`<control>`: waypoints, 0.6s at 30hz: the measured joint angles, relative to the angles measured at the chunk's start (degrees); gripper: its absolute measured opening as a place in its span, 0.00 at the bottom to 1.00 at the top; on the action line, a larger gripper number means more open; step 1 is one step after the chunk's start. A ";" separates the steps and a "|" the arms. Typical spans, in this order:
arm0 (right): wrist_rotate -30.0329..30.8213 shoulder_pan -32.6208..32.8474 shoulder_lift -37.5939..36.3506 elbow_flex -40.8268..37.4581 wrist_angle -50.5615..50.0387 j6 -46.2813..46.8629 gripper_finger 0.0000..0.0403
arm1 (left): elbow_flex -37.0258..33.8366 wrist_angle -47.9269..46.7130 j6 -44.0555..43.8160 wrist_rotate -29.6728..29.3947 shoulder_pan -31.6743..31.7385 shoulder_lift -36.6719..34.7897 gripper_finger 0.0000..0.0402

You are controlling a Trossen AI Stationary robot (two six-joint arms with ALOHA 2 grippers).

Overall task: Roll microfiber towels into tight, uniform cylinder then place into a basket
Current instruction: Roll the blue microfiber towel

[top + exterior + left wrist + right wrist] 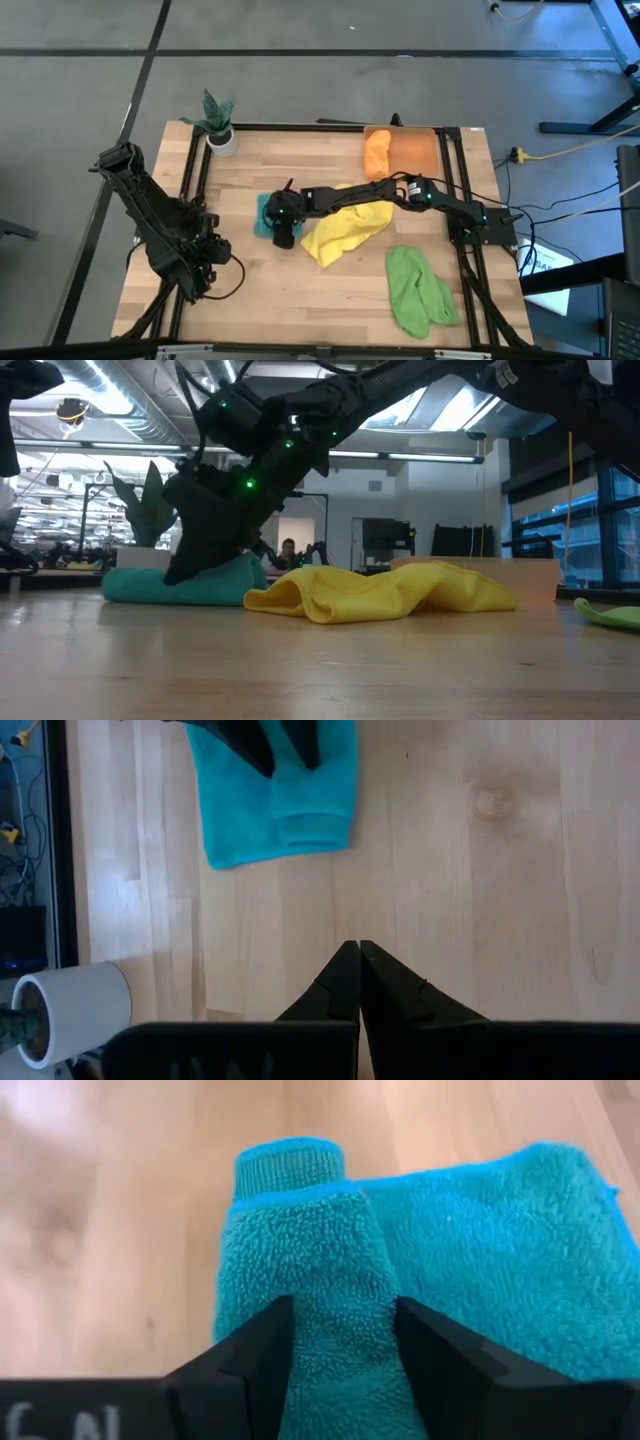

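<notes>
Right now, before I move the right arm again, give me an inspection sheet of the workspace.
Surface: wooden table, dark frame rails along its edges.
Job's things: teal towel left of centre, one fold standing up; yellow towel crumpled mid-table; light green towel loose at the front right; orange towel lying in the orange basket at the back right.
Clutter: potted plant at the back left corner.
Grippers: right gripper reached across the table, its fingers astride the teal fold; left gripper shut, empty, parked above the table's left side.
Cables: yellow and black leads on the floor to the right.
Surroundings: grey floor; open room behind the table.
</notes>
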 joint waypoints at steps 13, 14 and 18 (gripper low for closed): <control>1.94 3.30 0.16 7.00 -4.24 -8.07 0.44 | 0.00 0.05 0.02 0.00 0.00 0.00 0.00; 3.04 3.52 0.16 8.49 -6.48 -9.19 0.44 | 0.00 0.04 0.02 0.00 -0.02 0.00 0.00; 7.45 4.83 0.02 13.64 -11.98 -12.58 0.44 | 0.00 0.05 0.02 0.00 -0.02 0.00 0.00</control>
